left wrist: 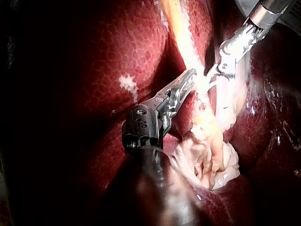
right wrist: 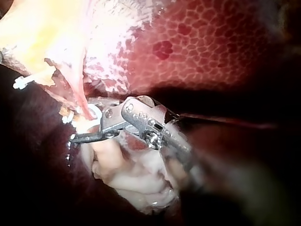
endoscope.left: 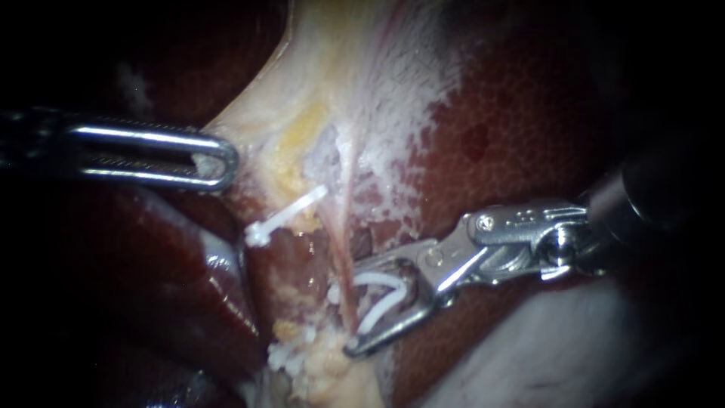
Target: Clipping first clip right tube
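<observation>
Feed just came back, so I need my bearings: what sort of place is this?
Likely a surgical bench, seen close up: dark red liver, a left instrument gripping pale tissue, and a right instrument holding an open white clip astride a thin tube.

Surgical bench (bare liver (endoscope.left: 529, 113), white clip (endoscope.left: 375, 281))

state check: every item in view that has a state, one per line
left instrument: jaws shut on pale tissue
right instrument: jaws spread wide, holding the loaded clip from both sides
loaded clip: open, not yet closed, right tube at its mouth
right tube: taut, unclipped
placed clip: closed, on the tissue beside the right tube
</observation>
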Available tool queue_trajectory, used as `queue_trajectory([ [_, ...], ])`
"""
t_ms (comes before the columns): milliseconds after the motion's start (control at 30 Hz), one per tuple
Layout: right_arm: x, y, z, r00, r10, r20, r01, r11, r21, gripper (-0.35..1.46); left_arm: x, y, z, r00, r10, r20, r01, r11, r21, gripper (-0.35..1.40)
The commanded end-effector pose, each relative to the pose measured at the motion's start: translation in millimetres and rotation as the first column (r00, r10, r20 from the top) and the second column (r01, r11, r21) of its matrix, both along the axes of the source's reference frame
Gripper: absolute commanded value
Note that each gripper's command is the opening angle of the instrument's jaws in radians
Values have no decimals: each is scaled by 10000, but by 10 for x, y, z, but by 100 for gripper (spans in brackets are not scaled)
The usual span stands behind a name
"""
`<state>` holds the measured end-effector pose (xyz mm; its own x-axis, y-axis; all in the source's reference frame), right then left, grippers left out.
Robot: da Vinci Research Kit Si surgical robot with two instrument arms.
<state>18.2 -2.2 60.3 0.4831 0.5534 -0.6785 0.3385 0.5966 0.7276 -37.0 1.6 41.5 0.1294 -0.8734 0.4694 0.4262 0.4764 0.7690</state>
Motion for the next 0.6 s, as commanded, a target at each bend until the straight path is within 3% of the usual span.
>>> queue_trajectory([
  [33, 0, -1, 1, 10000, -80, 2, 80, 9999, 70, 56, 0, 0, 1, 10000, 9, 11, -9, 10000, 3, -35],
  [367, 2, -23, 20, 9991, -416, -4, 416, 9972, 628, 54, 0, 0, 2, 10000, 13, 13, -13, 10000, 2, -35],
  [600, 13, -24, 23, 9995, -316, 86, 306, 9940, 1050, 53, 1, 2, 5, 10000, 18, 17, -18, 10000, 2, -35],
])
